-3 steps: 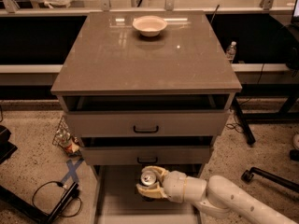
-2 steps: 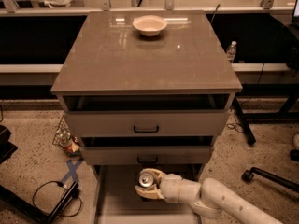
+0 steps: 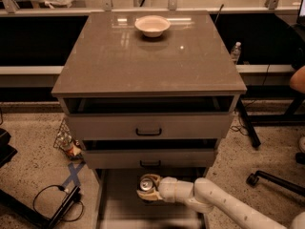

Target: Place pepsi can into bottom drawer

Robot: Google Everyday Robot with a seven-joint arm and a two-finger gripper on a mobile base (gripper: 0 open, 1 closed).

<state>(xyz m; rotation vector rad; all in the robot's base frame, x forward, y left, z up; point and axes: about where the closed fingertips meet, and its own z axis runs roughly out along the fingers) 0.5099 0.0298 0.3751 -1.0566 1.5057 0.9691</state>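
Speckled lab floor, grey-brown drawer bench (image 3: pixel 143 61) in the middle of the view. White arm (image 3: pixel 224 205) enters from the lower right and reaches left, low down in front of the bench. Pincer (image 3: pixel 147 191) sits at the arm's left end, over the pulled-out bottom drawer (image 3: pixel 116 202). Its fingers are clamped round the pepsi can (image 3: pixel 145 183).

Can is upright with its silver top facing up, inside the pincer, above the drawer floor near the drawer's back. Cannot tell if the can touches the floor of the drawer.

Just above the pincer is the middle drawer (image 3: pixel 181 159) with a black handle (image 3: pixel 150 164). Higher up is the top drawer (image 3: pixel 190 126), its handle (image 3: pixel 148 132) also black. Both upper drawers are pushed out a little.

Far above the pincer, at the back of the bench top, a white bowl (image 3: pixel 152 26) sits upright, well apart from the can.

Left of the pincer on the floor are a blue tape cross (image 3: pixel 72 173) and a black cable (image 3: pixel 47 202). Right of the pincer and beyond the arm is a black chair leg with a caster (image 3: pixel 252 179). Up and to the right, beside the bench, stands a water bottle (image 3: pixel 235 52).
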